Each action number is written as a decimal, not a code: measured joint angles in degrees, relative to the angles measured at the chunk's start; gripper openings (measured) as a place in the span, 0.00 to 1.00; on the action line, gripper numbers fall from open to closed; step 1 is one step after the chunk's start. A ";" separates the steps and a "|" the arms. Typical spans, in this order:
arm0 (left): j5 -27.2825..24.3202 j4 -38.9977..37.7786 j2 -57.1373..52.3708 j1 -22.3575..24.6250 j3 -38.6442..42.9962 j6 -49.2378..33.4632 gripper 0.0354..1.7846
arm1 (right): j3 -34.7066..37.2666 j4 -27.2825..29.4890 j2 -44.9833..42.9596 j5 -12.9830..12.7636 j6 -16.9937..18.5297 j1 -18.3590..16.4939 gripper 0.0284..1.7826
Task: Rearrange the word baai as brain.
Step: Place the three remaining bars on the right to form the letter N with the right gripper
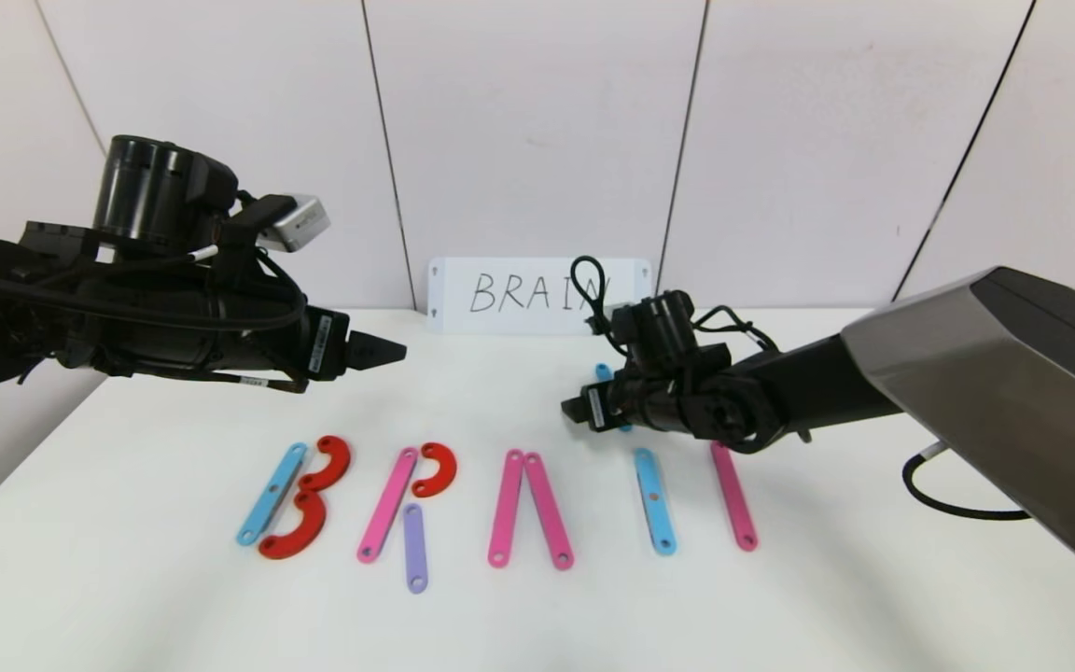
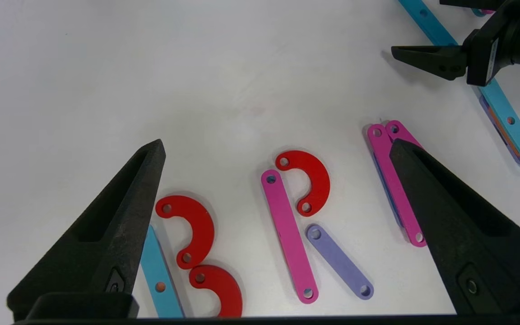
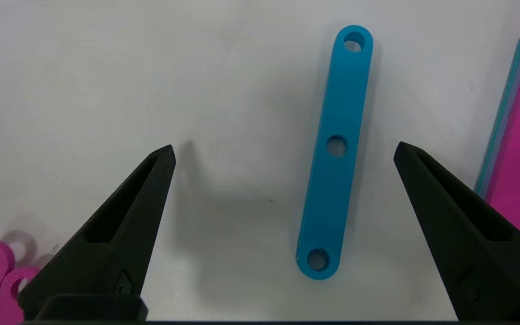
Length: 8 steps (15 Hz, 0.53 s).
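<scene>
Letter row is lying flat on the white table (image 1: 127, 597), nearest the robot. From the robot's left: B = light-blue strip (image 1: 272, 494) plus 2 red curves (image 1: 309, 499) stacked, touching it. R = pink strip (image 1: 387, 504), 1 red curve (image 1: 435, 469) at its top, purple strip (image 1: 414, 548) as the leg, just beside the pink one. A = 2 pink strips (image 1: 528, 507) meeting at the top, splaying toward the robot. Then 1 blue strip (image 1: 654, 500) and 1 pink strip (image 1: 733, 496), near each other but apart.

Right end effector (image 3: 282, 153) is hovering just behind that blue strip, fingers spread wide, gripping nothing; in its wrist view another blue strip is lying between the 2 fingers, not touched. That other blue piece (image 1: 604, 372) is peeking out behind this arm, mostly hidden.

Left end effector (image 2: 278, 149) is hanging above the table behind the B and R, well apart from the pieces, fingers also spread wide and empty.

White card (image 1: 537, 295) handwritten "BRAIN" is leaning against the back wall, partly covered by the right arm's cable.
</scene>
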 joint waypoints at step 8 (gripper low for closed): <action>-0.05 0.09 0.20 -0.11 0.09 0.00 0.97 | -0.89 -0.16 1.78 -0.16 0.34 -0.55 0.25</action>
